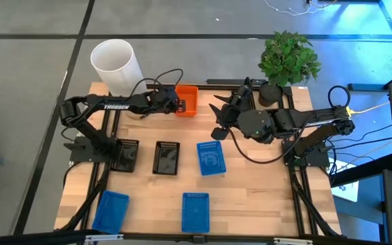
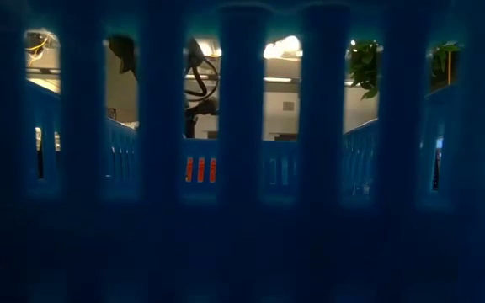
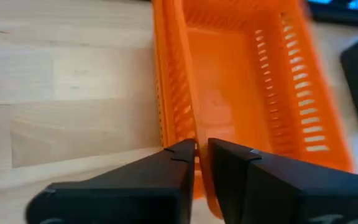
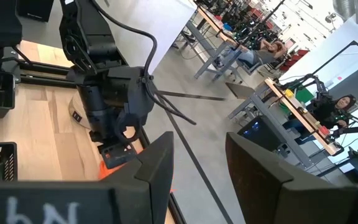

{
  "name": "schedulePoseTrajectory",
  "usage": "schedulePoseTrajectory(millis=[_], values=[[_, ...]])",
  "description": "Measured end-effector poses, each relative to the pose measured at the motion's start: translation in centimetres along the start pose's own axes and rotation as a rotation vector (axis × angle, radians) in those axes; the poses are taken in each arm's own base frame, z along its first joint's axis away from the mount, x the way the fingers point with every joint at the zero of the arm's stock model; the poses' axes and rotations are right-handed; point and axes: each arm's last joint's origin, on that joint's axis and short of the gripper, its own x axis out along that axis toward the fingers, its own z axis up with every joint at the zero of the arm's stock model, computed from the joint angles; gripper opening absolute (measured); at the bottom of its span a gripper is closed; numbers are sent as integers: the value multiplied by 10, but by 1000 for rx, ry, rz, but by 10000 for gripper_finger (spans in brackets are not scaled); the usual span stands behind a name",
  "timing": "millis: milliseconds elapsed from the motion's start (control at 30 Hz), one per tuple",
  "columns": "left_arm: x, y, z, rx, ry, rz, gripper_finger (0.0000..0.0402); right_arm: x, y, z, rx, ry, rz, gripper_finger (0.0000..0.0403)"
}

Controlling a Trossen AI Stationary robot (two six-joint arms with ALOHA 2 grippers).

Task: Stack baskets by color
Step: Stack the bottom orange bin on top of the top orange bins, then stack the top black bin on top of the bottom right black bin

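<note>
A: Left gripper (image 3: 201, 148) at the orange basket (image 1: 186, 99), just beside the white cylinder (image 1: 116, 66). Fingers (image 3: 166, 168) nearly together, straddling the basket's near wall with a thin gap showing. Pinching or letting go, cannot tell.

B: Risk there: thin mesh wall slipping out, basket tipping or skidding off the counter (image 1: 250, 197) edge close behind it.

A: Right gripper (image 1: 218, 121) farther from the cylinder, beyond the orange basket, fingers spread, holding nothing.

B: Close enough to clash if both reach in. Blue baskets (image 1: 210, 158) and black baskets (image 1: 167, 157) well apart from the cylinder, unstacked.
</note>
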Motion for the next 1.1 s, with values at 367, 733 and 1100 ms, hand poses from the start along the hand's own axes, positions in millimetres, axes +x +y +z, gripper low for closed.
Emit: schedulePoseTrajectory(millis=[367, 733, 1100], values=[[-8, -3, 4, 16, 4, -41, 82, 0, 0, -1, 2, 8, 2, 149], [-79, -24, 3, 440, -93, -249, 83, 24, -14, -25, 302, 176, 45, 149], [-148, -4, -47, 815, 266, -352, 84, 42, -24, -43, 402, 336, 356, 149]])
